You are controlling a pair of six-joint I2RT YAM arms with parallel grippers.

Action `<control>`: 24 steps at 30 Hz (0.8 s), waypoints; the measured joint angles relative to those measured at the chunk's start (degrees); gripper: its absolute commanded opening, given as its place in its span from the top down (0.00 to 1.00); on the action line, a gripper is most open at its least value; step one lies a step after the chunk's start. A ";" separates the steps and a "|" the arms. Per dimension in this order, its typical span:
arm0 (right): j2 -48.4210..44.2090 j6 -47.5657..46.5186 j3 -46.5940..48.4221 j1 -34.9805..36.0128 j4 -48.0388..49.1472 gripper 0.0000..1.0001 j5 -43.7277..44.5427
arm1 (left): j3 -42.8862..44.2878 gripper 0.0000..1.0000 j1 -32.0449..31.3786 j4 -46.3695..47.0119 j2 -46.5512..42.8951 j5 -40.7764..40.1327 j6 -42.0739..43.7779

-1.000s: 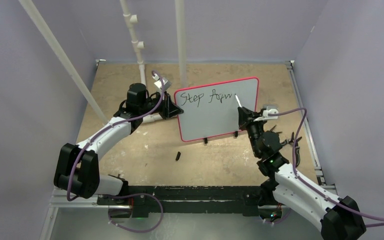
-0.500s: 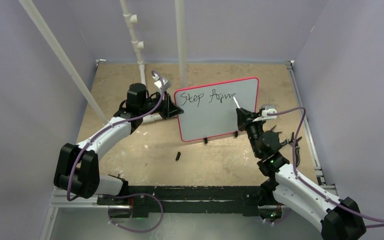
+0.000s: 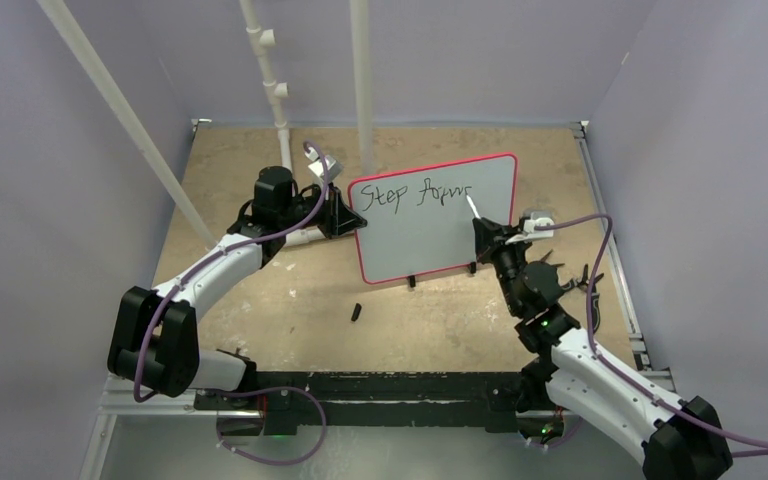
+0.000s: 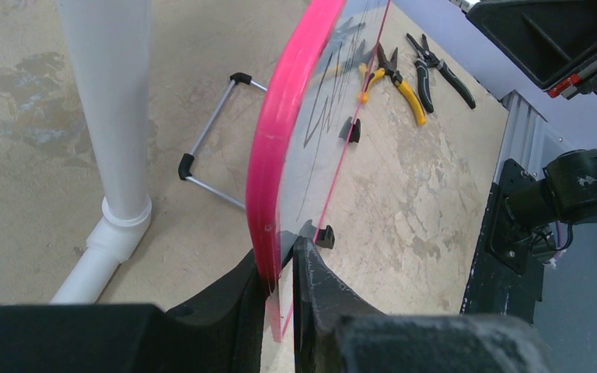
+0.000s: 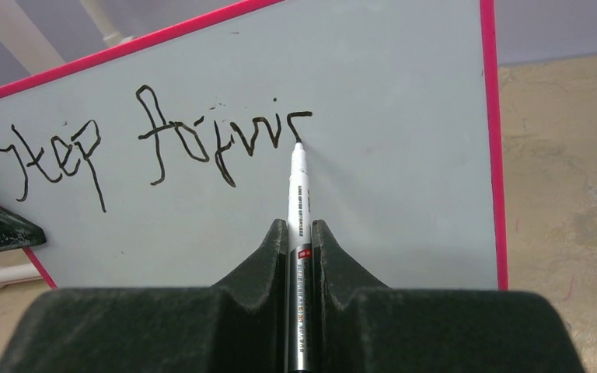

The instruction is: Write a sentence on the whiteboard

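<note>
At the far middle of the worktop (image 3: 260, 290), the whiteboard (image 3: 438, 222) stands upright on its small black feet. The left fingers (image 4: 281, 260) are nearly shut, pinching the pink frame at its left edge to brace it. The right fingers (image 5: 299, 233) are clamped close on a white marker (image 5: 298, 186), whose tip appears to touch the board at the end of the last stroke. The sentence (image 5: 144, 144) so far reads "Step" plus an unfinished second word, all on one upper line, with the lower half of the board blank. Step in hand, as I judge it: mid-word on the first line, well short of done. The next move calls for light, even pressure while carrying the tip rightward through the remaining letters. The tip must stay inside the right frame, then lift and drop to start a second line, while the left grip resists the push.
</note>
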 measured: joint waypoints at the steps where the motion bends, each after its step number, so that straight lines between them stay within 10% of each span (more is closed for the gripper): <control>1: 0.15 -0.13 0.09 0.00 0.11 1.00 0.00 | 0.00 1.00 0.00 0.00 0.00 0.00 -0.02; 24: 1.44 -0.96 2.45 0.00 0.96 1.00 1.97 | 0.00 1.00 -0.17 -0.15 0.00 0.07 -0.02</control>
